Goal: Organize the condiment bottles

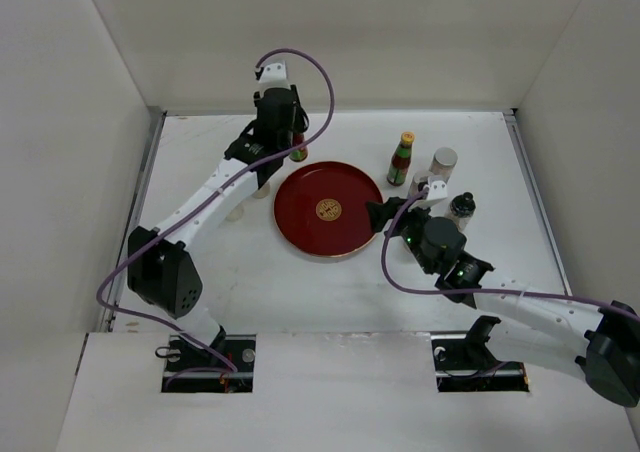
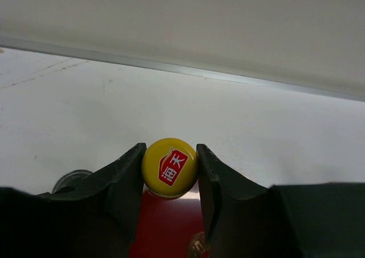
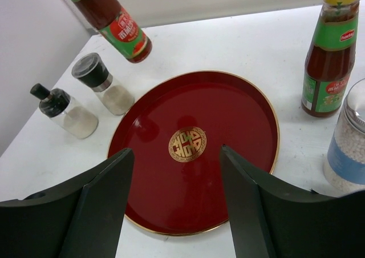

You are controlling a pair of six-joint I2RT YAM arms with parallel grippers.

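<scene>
My left gripper [image 2: 169, 168] is shut on the yellow cap [image 2: 169, 166] of a dark red sauce bottle [image 3: 112, 18]. The bottle hangs tilted above the table, at the far left rim of the round red tray [image 1: 328, 234]. In the top view the left gripper [image 1: 290, 138] hides most of that bottle [image 1: 298, 154]. The second sauce bottle [image 1: 401, 160] stands right of the tray. A silver-lidded jar [image 1: 443, 162] and a dark-lidded jar [image 1: 461, 209] stand near it. Two shakers [image 3: 105, 87] [image 3: 65, 111] stand left of the tray. My right gripper [image 3: 175, 150] is open and empty over the tray's near right edge.
White walls close in the table on the left, back and right, with a metal strip [image 2: 188, 69] along the back edge. The left arm [image 1: 215, 187] reaches over the two left shakers. The right arm [image 1: 520, 307] lies along the near right.
</scene>
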